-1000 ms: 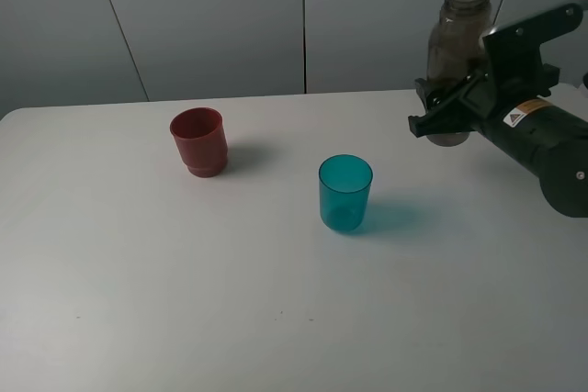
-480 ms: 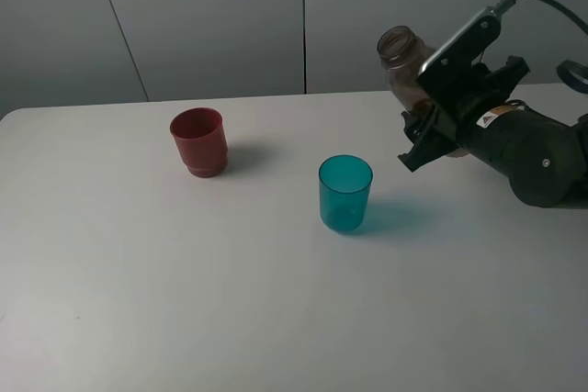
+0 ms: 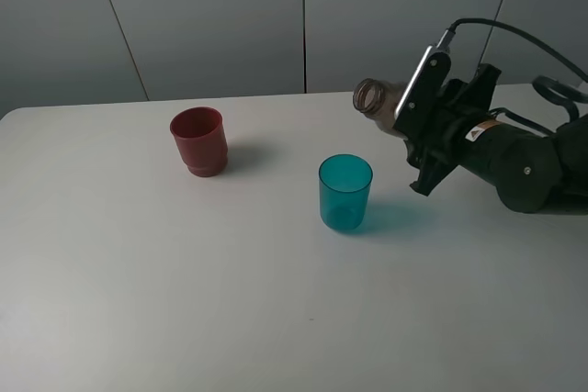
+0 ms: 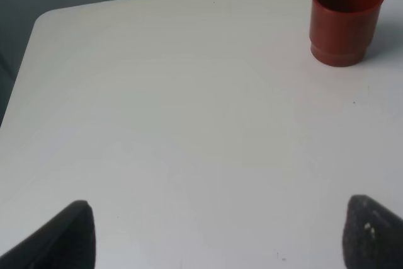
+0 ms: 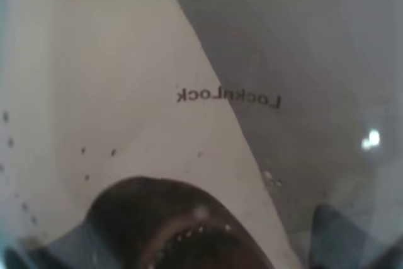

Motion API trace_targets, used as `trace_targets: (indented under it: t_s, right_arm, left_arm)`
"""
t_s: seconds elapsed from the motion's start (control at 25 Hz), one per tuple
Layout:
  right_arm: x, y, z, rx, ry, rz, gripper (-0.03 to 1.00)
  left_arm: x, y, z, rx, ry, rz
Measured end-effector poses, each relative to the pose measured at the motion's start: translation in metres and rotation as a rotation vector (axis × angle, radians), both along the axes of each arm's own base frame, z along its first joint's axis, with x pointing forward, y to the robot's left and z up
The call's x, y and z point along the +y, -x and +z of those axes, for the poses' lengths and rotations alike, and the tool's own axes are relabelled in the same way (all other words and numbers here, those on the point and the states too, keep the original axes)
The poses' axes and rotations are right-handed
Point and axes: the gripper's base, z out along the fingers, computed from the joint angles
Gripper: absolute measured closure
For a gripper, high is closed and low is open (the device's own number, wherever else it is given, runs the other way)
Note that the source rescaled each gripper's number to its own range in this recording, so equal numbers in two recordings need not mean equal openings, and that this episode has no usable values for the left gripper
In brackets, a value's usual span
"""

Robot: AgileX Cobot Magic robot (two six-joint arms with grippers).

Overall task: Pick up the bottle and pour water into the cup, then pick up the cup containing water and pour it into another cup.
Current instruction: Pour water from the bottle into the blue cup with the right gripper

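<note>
My right gripper is shut on the smoky grey-brown bottle, which lies tilted almost flat with its open mouth pointing left. The mouth hangs above and just right of the teal cup, standing upright mid-table. No water shows between them. The dark red cup stands upright further left, and also appears in the left wrist view. In the right wrist view the bottle wall fills the picture. My left gripper is open above bare table, far from the red cup.
The white table ends at its back edge in front of a grey panelled wall. A black cable arches over the right arm. The table's rounded far-left corner shows in the left wrist view.
The right arm has tipped the bottle from upright to nearly flat and carried it left and lower, toward the teal cup. Both cups stayed put.
</note>
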Motion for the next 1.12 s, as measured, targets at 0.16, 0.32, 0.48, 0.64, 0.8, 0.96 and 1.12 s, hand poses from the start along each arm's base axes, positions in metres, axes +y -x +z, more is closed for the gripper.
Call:
trace_targets:
  t_s: [0.16, 0.32, 0.48, 0.64, 0.8, 0.96, 1.12]
  right_arm:
    - [0.0, 0.0, 0.0, -0.014, 0.105, 0.051, 0.91]
    - [-0.0001, 0.0, 0.0, -0.028, 0.205, 0.098, 0.91]
    - [-0.0007, -0.0001, 0.0001, -0.039, 0.287, 0.131, 0.91]
    - [-0.0011, -0.0012, 0.0023, -0.072, 0.347, 0.15, 0.91]
    - [-0.0015, -0.0028, 0.0059, -0.12, 0.399, 0.158, 0.91]
    - [-0.0017, -0.0034, 0.0074, -0.142, 0.44, 0.169, 0.91]
    - [-0.0018, -0.0037, 0.0082, -0.157, 0.5, 0.192, 0.91]
  left_arm:
    - [0.0, 0.0, 0.0, 0.0, 0.0, 0.0]
    - [0.0, 0.0, 0.0, 0.0, 0.0, 0.0]
    - [0.0, 0.0, 0.0, 0.0, 0.0, 0.0]
    - [0.0, 0.0, 0.0, 0.0, 0.0, 0.0]
    - [0.0, 0.0, 0.0, 0.0, 0.0, 0.0]
    - [0.0, 0.0, 0.0, 0.0, 0.0, 0.0]
    - [0.0, 0.0, 0.0, 0.0, 0.0, 0.0]
